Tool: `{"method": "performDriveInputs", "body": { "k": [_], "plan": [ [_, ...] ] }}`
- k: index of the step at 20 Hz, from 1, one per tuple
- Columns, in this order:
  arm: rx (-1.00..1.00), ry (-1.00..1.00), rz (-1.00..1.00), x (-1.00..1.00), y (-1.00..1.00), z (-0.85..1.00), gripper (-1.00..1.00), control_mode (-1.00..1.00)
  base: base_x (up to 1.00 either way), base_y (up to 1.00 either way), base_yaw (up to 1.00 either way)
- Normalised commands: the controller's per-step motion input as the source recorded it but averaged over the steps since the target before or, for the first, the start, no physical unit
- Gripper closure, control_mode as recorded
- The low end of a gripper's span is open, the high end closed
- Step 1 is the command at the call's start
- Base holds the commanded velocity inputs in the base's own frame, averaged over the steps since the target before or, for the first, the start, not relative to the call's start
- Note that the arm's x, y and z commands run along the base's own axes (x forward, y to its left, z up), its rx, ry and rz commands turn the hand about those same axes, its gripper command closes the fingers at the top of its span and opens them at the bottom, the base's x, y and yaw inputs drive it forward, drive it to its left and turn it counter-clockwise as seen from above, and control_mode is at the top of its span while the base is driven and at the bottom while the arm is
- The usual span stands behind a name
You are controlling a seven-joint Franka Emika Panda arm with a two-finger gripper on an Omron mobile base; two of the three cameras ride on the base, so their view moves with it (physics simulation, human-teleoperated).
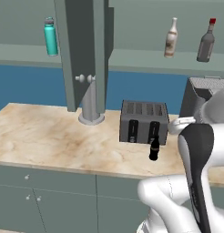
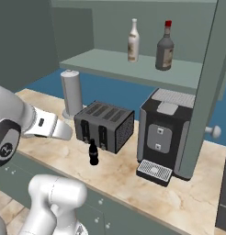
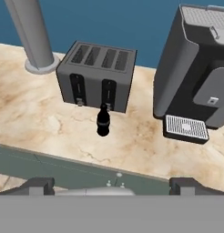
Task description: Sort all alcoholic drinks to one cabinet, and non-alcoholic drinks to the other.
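On the marble table [image 3: 36, 118], just in front of the grey toaster [image 3: 96, 75], the small black bottle [image 3: 103, 120] is standing upright and alone, and we are judging it to be the one drink not yet sorted. Up on the cabinet shelf [image 2: 133, 69], the pale cream bottle [image 2: 133, 40] and the dark grey bottle with the red cap [image 2: 165, 46] are already standing near each other on the right side, while the teal flask [image 1: 51, 37] is sitting far off to the left, beyond the open cabinet door [image 1: 82, 50]. We are hovering with the pincer [image 3: 111, 185] spread wide and holding nothing, well back from the table's near edge and looking down at the black bottle. So the step in hand, as we are reading it, is the approach to that bottle. Next we are needing to reach forward and down, centre the fingers around its body without bumping the toaster close behind it, pinch it, and carry it up to the left, beside the teal flask. The coffee machine [image 3: 196, 68] on the right is standing clear of that path.
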Motion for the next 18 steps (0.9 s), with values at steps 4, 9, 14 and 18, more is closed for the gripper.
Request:
{"method": "performDriveInputs", "body": {
  "k": [4, 9, 14, 18],
  "plan": [
    [0.00, 0.01, 0.00, 0.01, -0.03, -0.21, -1.00, -1.00, 0.00, 0.00, 0.00],
    [0.00, 0.00, 0.00, 0.10, -0.06, -0.21, -1.00, -1.00, 0.00, 0.00, 0.00],
    [0.01, 0.04, 0.01, 0.18, 0.00, -0.31, -1.00, -1.00, 0.00, 0.00, 0.00],
    [0.02, 0.11, 0.03, 0.18, 0.00, -0.40, -1.00, -1.00, 0.00, 0.00, 0.00]
  ]
}}
